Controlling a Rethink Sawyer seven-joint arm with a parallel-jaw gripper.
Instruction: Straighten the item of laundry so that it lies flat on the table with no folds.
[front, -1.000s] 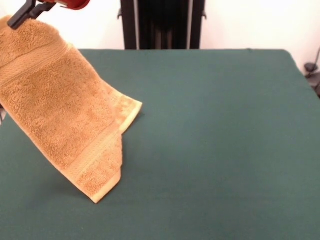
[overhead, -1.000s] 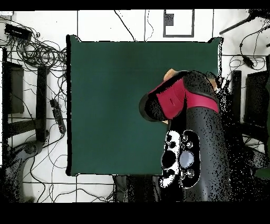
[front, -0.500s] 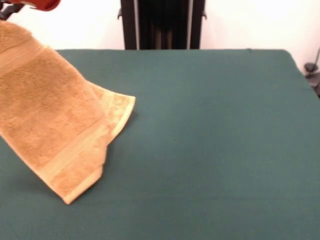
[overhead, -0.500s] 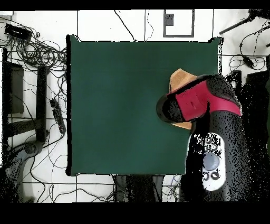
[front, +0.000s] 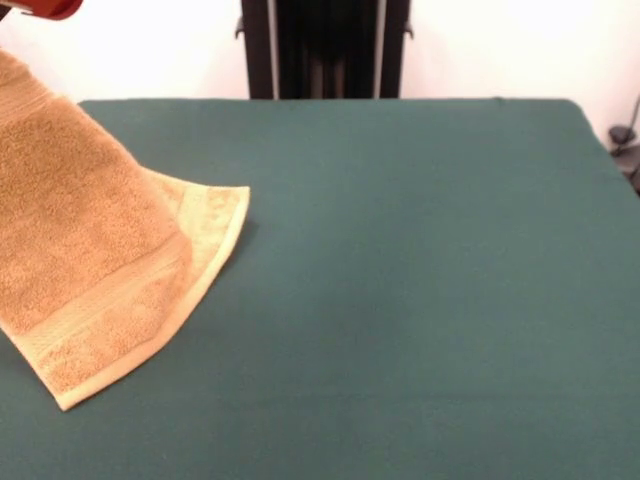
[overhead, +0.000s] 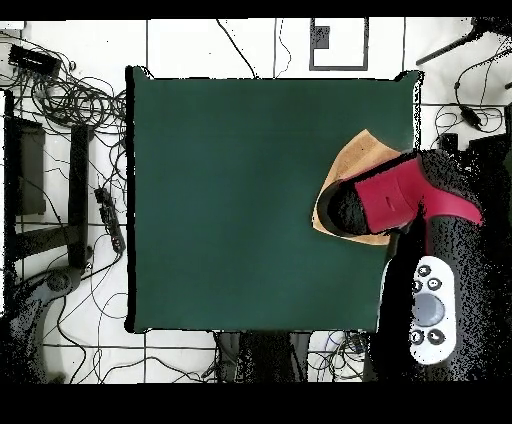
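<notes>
Green felt covers the tabletop (front: 420, 280) from the front, and the towel (front: 90, 260) hangs slanted at its left edge, lower corner dragging, one flap doubled behind. Only a red sliver of the hand (front: 40, 8) shows, but it grips the towel. From overhead, the arm (overhead: 400, 195) hides most of the towel (overhead: 355, 160) by the table's right edge (overhead: 414, 110). Let go here, it could slide off or settle folded.
</notes>
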